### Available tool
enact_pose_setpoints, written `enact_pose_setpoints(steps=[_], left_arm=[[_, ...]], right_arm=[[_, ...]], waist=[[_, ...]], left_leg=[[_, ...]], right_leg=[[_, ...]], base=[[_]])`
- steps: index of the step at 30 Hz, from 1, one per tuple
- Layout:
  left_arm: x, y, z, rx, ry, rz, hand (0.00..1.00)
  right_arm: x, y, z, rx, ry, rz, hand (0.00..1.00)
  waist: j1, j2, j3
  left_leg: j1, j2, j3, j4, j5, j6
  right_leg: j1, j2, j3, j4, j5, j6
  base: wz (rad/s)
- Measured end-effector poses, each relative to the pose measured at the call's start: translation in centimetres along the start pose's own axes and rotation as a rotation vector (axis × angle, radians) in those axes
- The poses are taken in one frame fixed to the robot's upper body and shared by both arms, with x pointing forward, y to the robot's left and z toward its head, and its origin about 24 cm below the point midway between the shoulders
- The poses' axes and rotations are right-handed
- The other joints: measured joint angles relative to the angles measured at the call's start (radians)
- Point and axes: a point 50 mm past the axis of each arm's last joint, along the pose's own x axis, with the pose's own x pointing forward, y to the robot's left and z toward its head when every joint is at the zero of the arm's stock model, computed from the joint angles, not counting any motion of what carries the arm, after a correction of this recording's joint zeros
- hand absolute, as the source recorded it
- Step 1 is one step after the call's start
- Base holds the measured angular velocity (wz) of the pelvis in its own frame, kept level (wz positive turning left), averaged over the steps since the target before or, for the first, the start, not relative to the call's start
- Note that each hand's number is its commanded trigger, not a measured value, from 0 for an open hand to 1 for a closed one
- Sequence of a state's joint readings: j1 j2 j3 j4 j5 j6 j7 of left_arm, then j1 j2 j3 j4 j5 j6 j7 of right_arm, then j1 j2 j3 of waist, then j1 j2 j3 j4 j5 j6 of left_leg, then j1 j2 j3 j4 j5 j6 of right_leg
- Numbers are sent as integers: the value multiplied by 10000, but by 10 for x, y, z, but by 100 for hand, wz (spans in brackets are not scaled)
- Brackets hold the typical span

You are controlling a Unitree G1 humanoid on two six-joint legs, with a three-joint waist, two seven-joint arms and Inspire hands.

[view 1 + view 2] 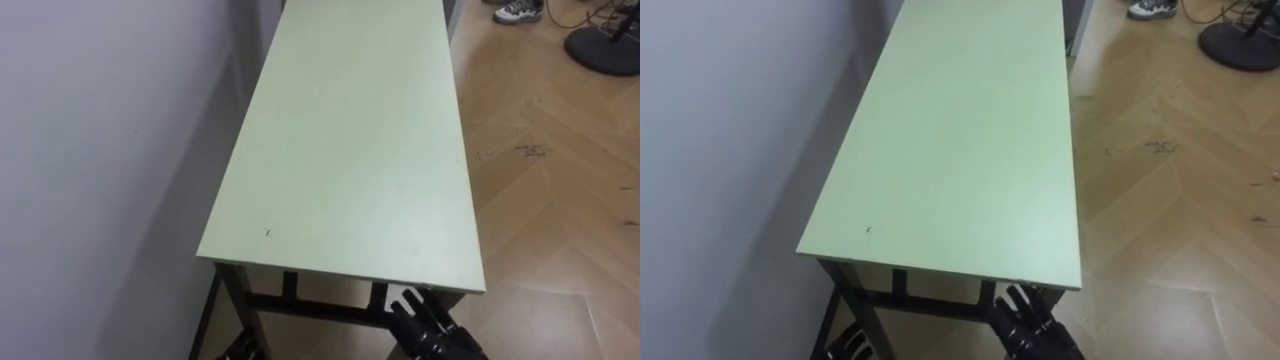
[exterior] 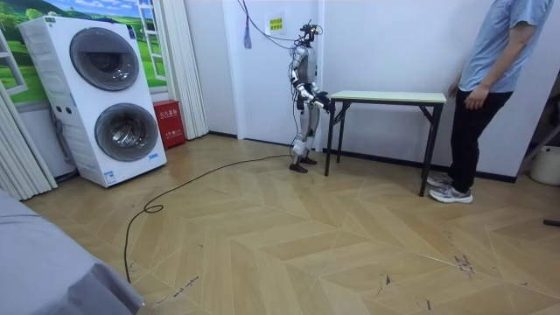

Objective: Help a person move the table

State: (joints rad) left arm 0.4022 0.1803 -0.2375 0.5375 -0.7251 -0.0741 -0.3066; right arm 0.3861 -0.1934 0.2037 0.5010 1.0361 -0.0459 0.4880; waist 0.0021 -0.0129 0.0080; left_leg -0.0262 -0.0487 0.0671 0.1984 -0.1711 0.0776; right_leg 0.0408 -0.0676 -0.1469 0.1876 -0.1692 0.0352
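Note:
A long table with a pale green top [image 1: 350,140] and a black frame stands lengthwise against the white wall [image 1: 100,150]; its near short edge is just in front of me. My right hand [image 1: 425,318] is low at the near right corner, its fingers straight and pointing up at the frame under the edge, with nothing in them. A bit of my left hand [image 1: 240,350] shows below the near left leg. In the room view I stand at the table's [image 2: 385,96] left end. A person [image 2: 490,79] stands at the other end, one hand by the tabletop.
The wall runs close along the table's left side. Open wooden floor [image 1: 540,200] lies to its right. The person's shoe [image 1: 518,10] and a round black base [image 1: 605,45] are at the far right. Stacked washing machines [image 2: 109,96] stand across the room.

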Motion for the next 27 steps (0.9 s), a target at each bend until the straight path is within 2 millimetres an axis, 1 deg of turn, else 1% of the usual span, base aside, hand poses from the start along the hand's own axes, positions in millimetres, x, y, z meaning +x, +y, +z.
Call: enact_pose_setpoints(steps=[5,7,10,12,13,14,16,18,21,23,24,27], left_arm=[[1,8,-4,16,31,466,0],[0,12,-5,-6,39,756,0],[-3,20,-9,-151,44,1463,0],[-8,32,-16,-258,367,2255,0],[-10,37,-19,-284,508,2550,0],[-16,46,-26,-370,806,3176,0],[-32,64,-40,-537,1396,4482,0],[-42,73,-47,-674,1615,5224,0],[-56,83,-59,-813,2118,6282,0],[-60,86,-64,-826,2365,6758,0],[-62,87,-67,-819,2566,7036,0],[-61,88,-72,-536,3219,7449,0]], right_arm=[[-9,-21,-7,-428,551,-1072,0],[-13,-29,-9,-598,708,-1608,0],[-23,-42,-12,-404,787,-2571,0],[-29,-52,-14,-296,822,-3242,0],[-33,-56,-16,-270,892,-3480,0],[-38,-62,-18,-339,1049,-3933,0],[-49,-76,-23,-453,1523,-4944,0],[-56,-82,-27,-329,1727,-5535,0],[-65,-89,-34,-370,2212,-6175,0],[-69,-93,-37,-427,2485,-6559,0],[-72,-95,-40,-465,2708,-6795,0],[-75,-97,-45,-405,3217,-7143,0]], waist=[[-59,4,-7],[-61,-1,-33],[-58,-30,-10],[-9,-36,-53],[-4,-11,-40],[7,-18,-41],[5,-58,-55],[12,-71,-50],[10,-76,-44],[9,-78,-35],[10,-57,-14],[-2,-70,1]], left_leg=[[8,6,-3,-28,-4,-8],[33,9,21,-55,-4,-8],[183,12,52,-139,-3,-10],[245,27,125,-187,-24,-33],[261,29,128,-202,-26,-35],[317,28,126,-249,-25,-36],[361,29,95,-277,-25,-37],[372,26,91,-285,-25,-37],[404,13,85,-296,-25,-37],[442,14,86,-302,-25,-37],[475,14,84,-305,-26,-38],[522,15,73,-303,-39,-49]], right_leg=[[1,2,-58,-3,0,0],[10,5,-51,-20,0,0],[107,8,-51,-41,0,0],[109,21,-62,-46,0,0],[117,23,-66,-47,0,0],[160,23,-78,-55,0,0],[210,19,-208,-68,0,0],[227,17,-210,-85,0,0],[311,14,-215,-190,0,0],[339,14,-214,-192,0,0],[379,16,-213,-196,0,0],[426,14,-240,-213,-2,1]], base=[[0],[-2],[-4],[-12],[-9],[0],[2],[2],[0],[0],[0],[0]])
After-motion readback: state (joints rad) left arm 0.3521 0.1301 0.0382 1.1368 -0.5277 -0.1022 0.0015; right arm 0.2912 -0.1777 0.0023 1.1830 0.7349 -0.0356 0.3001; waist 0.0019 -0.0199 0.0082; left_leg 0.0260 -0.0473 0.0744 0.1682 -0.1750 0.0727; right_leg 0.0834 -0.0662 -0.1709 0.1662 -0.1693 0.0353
